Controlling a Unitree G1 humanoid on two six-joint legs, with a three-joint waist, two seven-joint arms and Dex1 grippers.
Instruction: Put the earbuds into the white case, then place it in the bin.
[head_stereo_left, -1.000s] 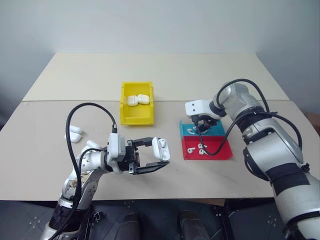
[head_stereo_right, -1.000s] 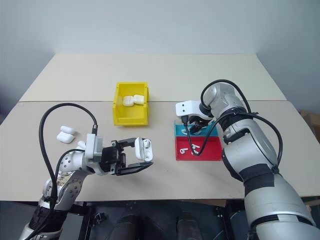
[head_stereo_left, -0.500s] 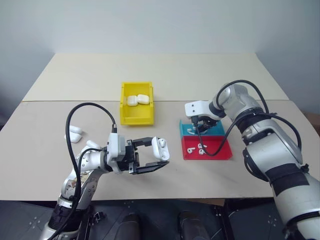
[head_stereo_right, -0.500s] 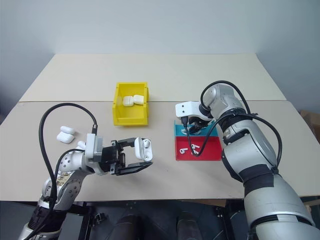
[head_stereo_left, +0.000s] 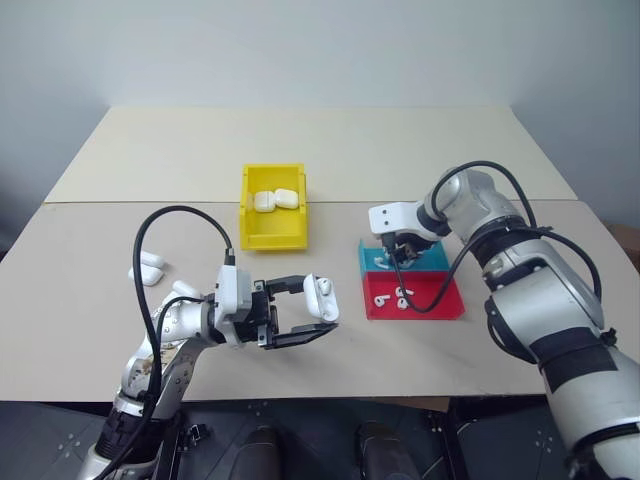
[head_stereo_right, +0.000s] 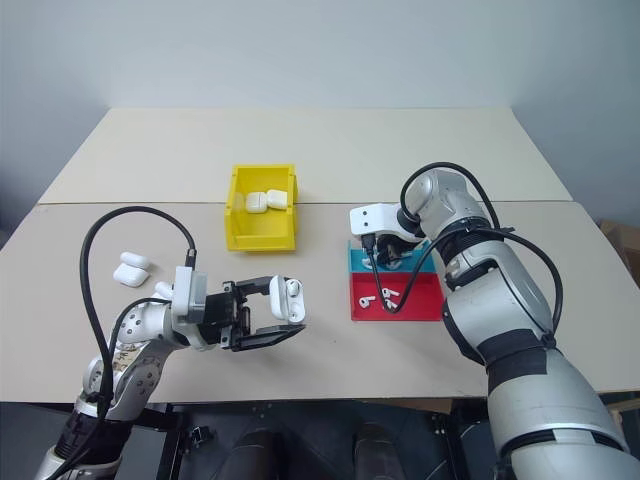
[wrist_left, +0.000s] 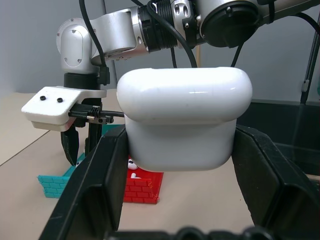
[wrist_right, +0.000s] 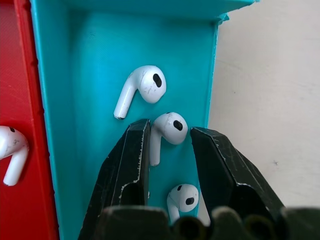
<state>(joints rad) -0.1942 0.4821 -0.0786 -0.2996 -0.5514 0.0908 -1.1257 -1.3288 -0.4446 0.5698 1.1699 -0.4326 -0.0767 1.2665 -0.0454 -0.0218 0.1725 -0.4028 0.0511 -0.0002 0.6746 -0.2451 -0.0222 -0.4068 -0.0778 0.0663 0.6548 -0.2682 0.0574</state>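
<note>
The left tool (head_stereo_left: 303, 311) is clamped tight on the white case (head_stereo_left: 320, 297), holding it off the desk (head_stereo_left: 90, 300) in front of the yellow bin (head_stereo_left: 273, 235), lid side up. It looks parked there so the other arm can bring an earbud across to it.

The right tool (wrist_right: 167, 150) reaches steeply down into the blue tray (wrist_right: 90, 75), which sits right of the yellow bin and touches the red tray (head_stereo_left: 440, 300) on that tray's far side. Its fingers (wrist_right: 131, 155) stand partly apart, straddling one earbud (wrist_right: 167, 129); I cannot tell whether they pinch it yet. My guess is that a pick is under way.

Two more earbuds lie in the blue tray, one beyond the straddled one (wrist_right: 141, 86) and one nearer the wrist (wrist_right: 184, 197). The red tray holds several as well. The yellow bin already has two white cases (head_stereo_left: 275, 200) inside, against its far wall. Spare cases (head_stereo_left: 150, 268) lie on the desk well left of the yellow bin.
</note>
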